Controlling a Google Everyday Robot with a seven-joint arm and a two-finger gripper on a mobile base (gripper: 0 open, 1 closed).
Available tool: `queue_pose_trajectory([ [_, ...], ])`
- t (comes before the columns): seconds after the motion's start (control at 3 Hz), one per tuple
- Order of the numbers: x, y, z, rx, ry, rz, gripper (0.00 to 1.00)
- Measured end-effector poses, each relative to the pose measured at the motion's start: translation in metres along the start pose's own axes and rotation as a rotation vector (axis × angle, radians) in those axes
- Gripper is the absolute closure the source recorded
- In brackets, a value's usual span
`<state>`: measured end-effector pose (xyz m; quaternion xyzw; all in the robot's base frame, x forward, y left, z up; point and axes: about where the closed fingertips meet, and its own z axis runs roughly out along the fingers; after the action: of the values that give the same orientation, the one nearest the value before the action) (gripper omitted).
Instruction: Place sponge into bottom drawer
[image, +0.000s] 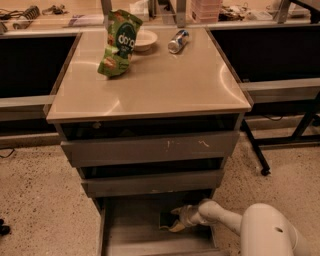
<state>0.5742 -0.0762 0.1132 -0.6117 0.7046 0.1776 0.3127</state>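
Note:
The bottom drawer of the grey cabinet is pulled open, and its grey floor shows. My gripper reaches into it from the right, low over the floor near the middle. A small dark object, the sponge, sits between the fingertips, and the gripper is opening. The sponge is at or just above the drawer floor; I cannot tell whether it touches. My white arm fills the lower right corner.
The two upper drawers are slightly ajar above the gripper. On the beige cabinet top stand a green snack bag, a white bowl and a lying can. A black table leg stands to the right on the speckled floor.

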Motion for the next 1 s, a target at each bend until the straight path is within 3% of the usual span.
queue_pose_trajectory([
  [0.67,0.0,0.0001,0.0001,0.0,0.0,0.0,0.11],
  [1.0,-0.0001,0.0002,0.0002,0.0,0.0,0.0,0.0],
])
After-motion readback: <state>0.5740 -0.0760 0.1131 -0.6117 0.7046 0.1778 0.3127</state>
